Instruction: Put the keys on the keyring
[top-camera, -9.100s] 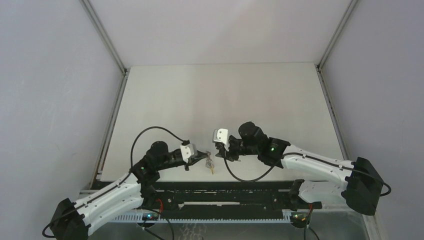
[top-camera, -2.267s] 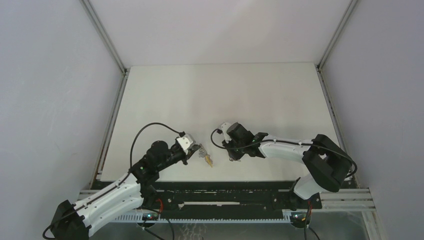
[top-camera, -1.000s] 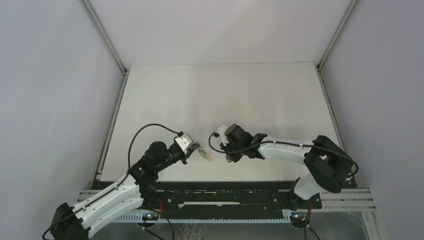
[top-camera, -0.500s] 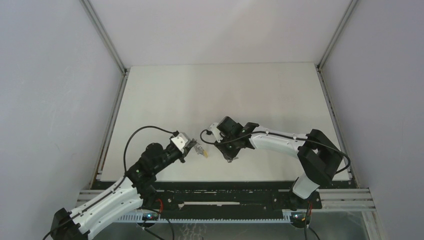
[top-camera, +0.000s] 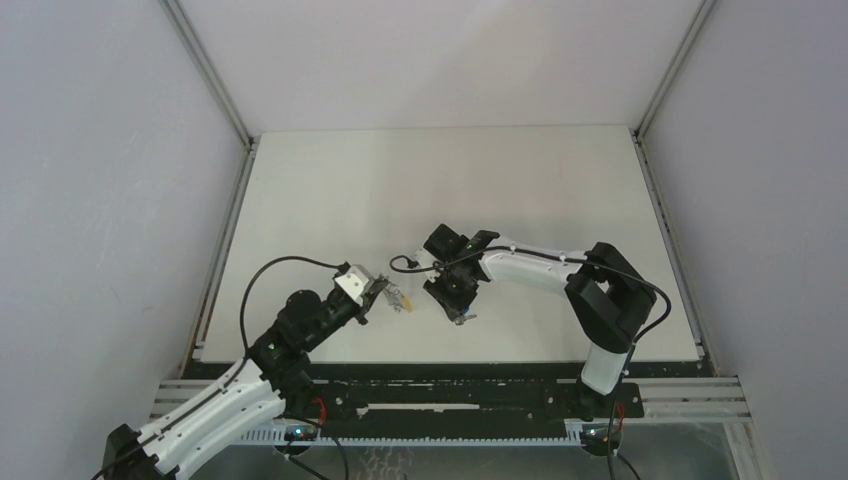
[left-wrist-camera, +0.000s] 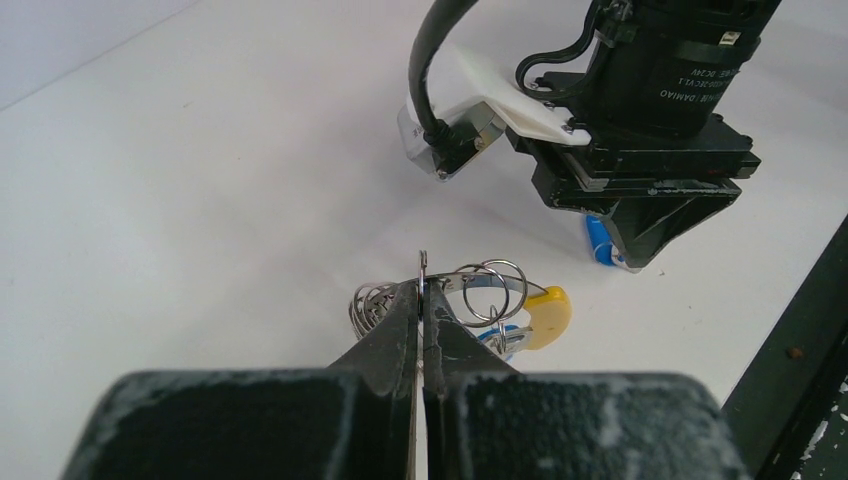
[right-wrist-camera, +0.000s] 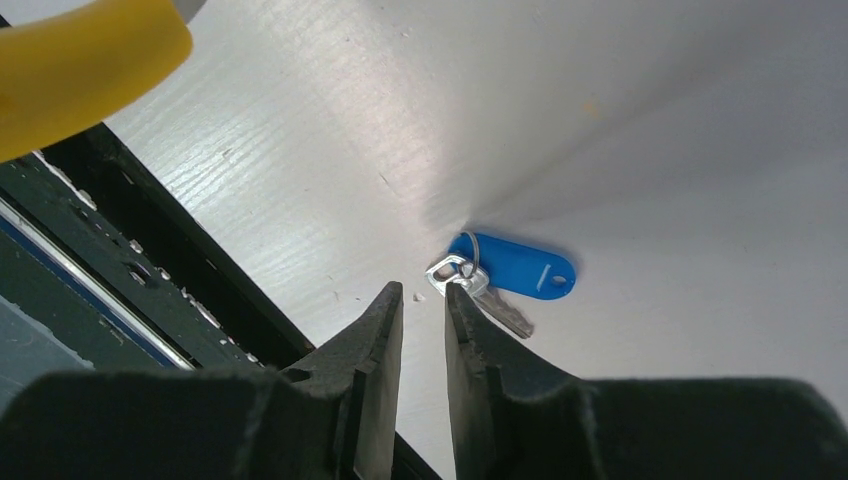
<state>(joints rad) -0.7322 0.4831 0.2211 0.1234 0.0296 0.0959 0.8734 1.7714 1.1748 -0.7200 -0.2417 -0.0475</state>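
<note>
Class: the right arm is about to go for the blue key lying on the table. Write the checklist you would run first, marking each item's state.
1. Left tool shut on the keyring: ok.
2. Blue key lying free on the table: ok.
3. Right tool empty: ok.
4. Right tool open wide enough for the key: not ok, only a narrow gap.
5. Right tool lined up on the key: not ok, it lies to one side of the fingertips.
6. Keyring's open end facing the key: cannot tell.

White "DAMIAO" lettering, on the black wrist motor (left-wrist-camera: 665, 70), smaller print beside it unreadable
</note>
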